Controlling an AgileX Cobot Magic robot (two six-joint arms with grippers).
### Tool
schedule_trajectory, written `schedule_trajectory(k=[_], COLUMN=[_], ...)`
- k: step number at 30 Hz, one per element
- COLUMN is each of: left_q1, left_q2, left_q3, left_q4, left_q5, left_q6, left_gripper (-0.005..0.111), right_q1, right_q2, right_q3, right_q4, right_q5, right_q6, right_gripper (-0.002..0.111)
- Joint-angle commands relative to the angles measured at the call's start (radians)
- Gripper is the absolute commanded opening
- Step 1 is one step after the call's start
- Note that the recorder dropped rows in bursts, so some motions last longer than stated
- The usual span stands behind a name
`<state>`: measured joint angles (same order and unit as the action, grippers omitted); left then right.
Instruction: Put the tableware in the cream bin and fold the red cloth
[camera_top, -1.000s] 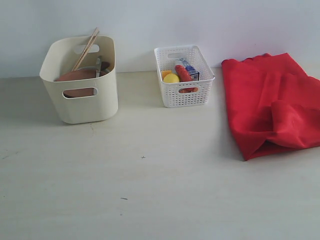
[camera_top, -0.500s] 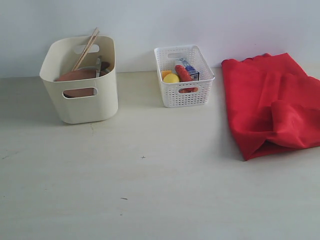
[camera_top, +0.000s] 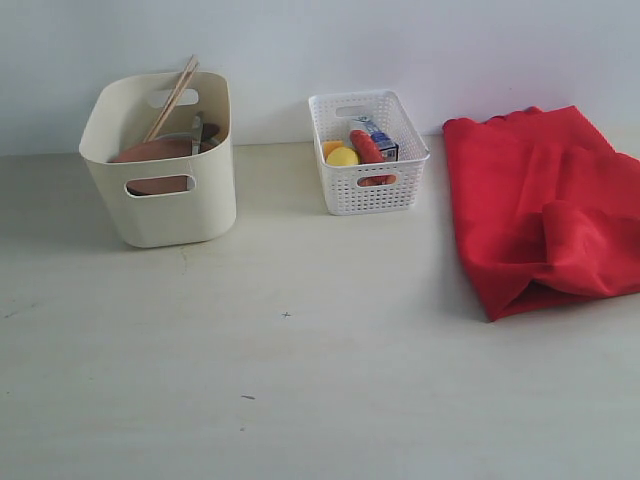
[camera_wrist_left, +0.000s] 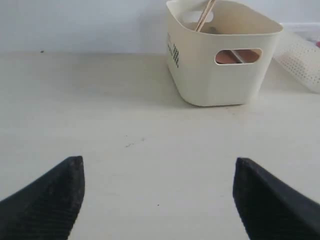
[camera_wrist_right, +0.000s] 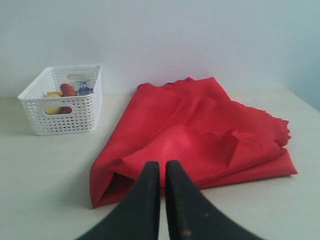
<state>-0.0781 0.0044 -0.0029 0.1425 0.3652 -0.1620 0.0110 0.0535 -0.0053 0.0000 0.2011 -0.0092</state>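
The cream bin (camera_top: 160, 170) stands at the back left and holds the brown wooden plate (camera_top: 150, 152), two chopsticks (camera_top: 172, 98) leaning out of it, and a steel piece (camera_top: 196, 130). The left wrist view shows the same cream bin (camera_wrist_left: 220, 55) well ahead of my left gripper (camera_wrist_left: 159, 165), which is open and empty above bare table. The red cloth (camera_top: 540, 205) lies folded in layers at the right. My right gripper (camera_wrist_right: 162, 167) is shut and empty, just short of the red cloth (camera_wrist_right: 200, 135). Neither gripper shows in the exterior view.
A white lattice basket (camera_top: 368, 150) with a lemon (camera_top: 342, 157), a carton and other food stands between bin and cloth, and appears as the lattice basket (camera_wrist_right: 62, 100) in the right wrist view. A pale wall runs behind everything.
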Motion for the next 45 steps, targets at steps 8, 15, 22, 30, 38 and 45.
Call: schedule_trajectory(k=[8,15,22,30,38,45], left_q1=[0.15,0.163,0.163,0.163,0.163,0.163], left_q2=[-0.004,-0.004,-0.004,-0.004,-0.004,-0.004], left_q3=[0.003,0.003,0.003,0.003,0.003,0.003], left_q4=[-0.098,-0.067,-0.067,-0.067,-0.067,-0.067], left_q5=[-0.02,-0.015,-0.011,-0.011,-0.011,-0.011], left_q6=[0.05,0.05,0.05,0.051,0.051,0.051], left_gripper=[0.078,0.078,0.078,0.078,0.078,0.078], right_q1=[0.001,0.001,0.001,0.001,0.001,0.001], right_q2=[-0.007,-0.007,-0.007,-0.007,-0.007,-0.007], right_q3=[0.005,0.005,0.005,0.005,0.005,0.005], right_q4=[0.0,0.0,0.0,0.0,0.0,0.0], right_q5=[-0.009,-0.009,-0.009,-0.009,-0.009,-0.009], right_q6=[0.004,0.004,0.004,0.004,0.004,0.004], right_gripper=[0.005,0.005,0.005,0.005,0.005,0.005])
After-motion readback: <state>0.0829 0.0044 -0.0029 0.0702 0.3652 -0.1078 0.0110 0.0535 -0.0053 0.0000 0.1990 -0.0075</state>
